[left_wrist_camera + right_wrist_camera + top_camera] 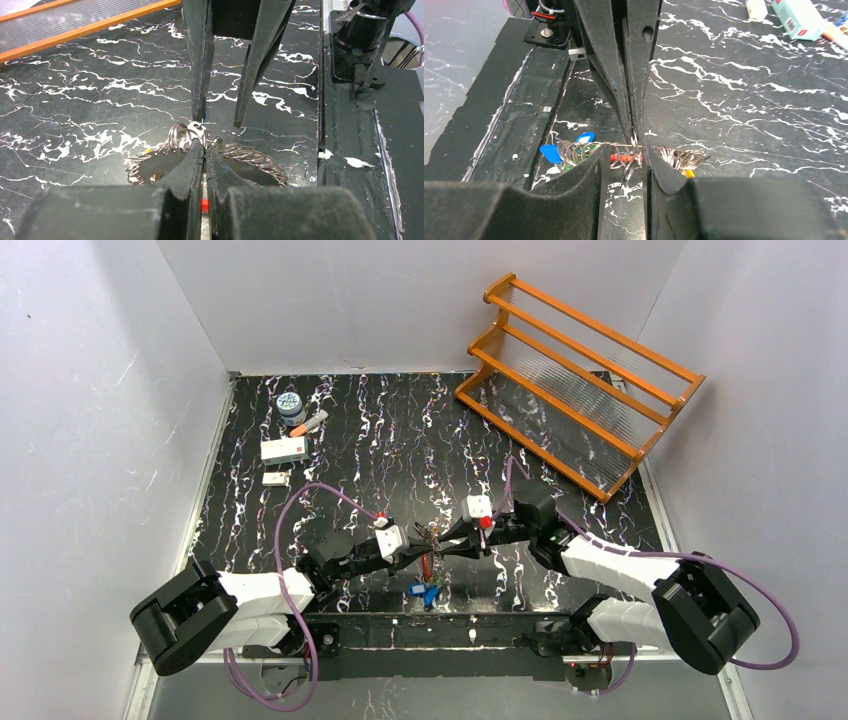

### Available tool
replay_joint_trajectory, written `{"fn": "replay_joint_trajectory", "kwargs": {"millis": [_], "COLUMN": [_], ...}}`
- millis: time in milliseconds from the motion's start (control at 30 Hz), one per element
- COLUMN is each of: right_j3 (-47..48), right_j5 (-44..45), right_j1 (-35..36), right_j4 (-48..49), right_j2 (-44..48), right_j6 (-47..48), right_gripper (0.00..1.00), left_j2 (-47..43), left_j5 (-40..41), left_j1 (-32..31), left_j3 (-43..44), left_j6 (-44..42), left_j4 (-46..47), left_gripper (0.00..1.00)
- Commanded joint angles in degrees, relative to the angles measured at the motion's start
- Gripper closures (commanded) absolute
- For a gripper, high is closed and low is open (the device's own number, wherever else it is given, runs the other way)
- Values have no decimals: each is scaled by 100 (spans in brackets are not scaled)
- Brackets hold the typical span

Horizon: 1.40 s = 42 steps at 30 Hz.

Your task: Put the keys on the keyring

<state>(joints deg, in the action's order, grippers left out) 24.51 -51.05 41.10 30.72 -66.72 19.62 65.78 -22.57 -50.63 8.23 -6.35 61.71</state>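
Threading step: left gripper point(203, 150) clamping the keyring point(250, 156), right gripper point(625, 152) straddling it.
Left gripper is pinching shut on the ring wire, holding it low over the table point(400, 440) between the arms; cannot tell if it is touching; ring's long axis is running far-to-near, crosswise to the gripper line, blue tags point(550, 153) pointing at the near edge; right gripper is sitting with jaws apart around the wire; my read: it should be nipping the wire squarely just beside the left pinch, avoiding the coils.

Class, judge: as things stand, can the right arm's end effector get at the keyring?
Likely yes: the left end effector pinches the keyring, and the right end effector straddles it, jaws parted, nothing between.
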Motion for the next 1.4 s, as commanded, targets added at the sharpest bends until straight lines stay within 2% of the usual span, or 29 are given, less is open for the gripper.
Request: {"fn": "replay_joint_trajectory", "kwargs": {"millis": [0,333,433,600,767,967,1100,1167,1233,1367], "right_j3": [165,284,346,374,396,449,545,645,753,919], "right_j5": [-334,-254,-277,-356,-389,-315,-182,-102,19,335], "right_j1": [-23,-23,-23,-23,-23,-23,-23,-24,-21,-16], "right_j4": [351,460,483,577,512,28,-442,-792,-1165,-1896], "right_j2": [-191,-517,-590,-660,-685,-587,-482,-466,-473,-500], "right_j6": [-19,-59,-85,-156,-156,55,317,450,566,703], "right_gripper": [63,63,65,76,99,99,99,99,99,99], "left_j2": [-188,-143,-135,-111,-100,-215,-319,-373,-405,-369], "left_j5": [-133,-224,-235,-222,-207,-46,189,302,424,365], "left_j1": [-19,-21,-17,-18,-18,-17,-24,-21,-18,-17], "left_j3": [11,60,68,73,50,-26,-105,-140,-163,-110], "left_j6": [-15,2,8,7,15,-27,-83,-121,-153,-203], "left_j4": [413,412,413,412,412,412,412,401,367,177], "left_gripper": [100,100,100,100,100,100,79,73,69,68]}}
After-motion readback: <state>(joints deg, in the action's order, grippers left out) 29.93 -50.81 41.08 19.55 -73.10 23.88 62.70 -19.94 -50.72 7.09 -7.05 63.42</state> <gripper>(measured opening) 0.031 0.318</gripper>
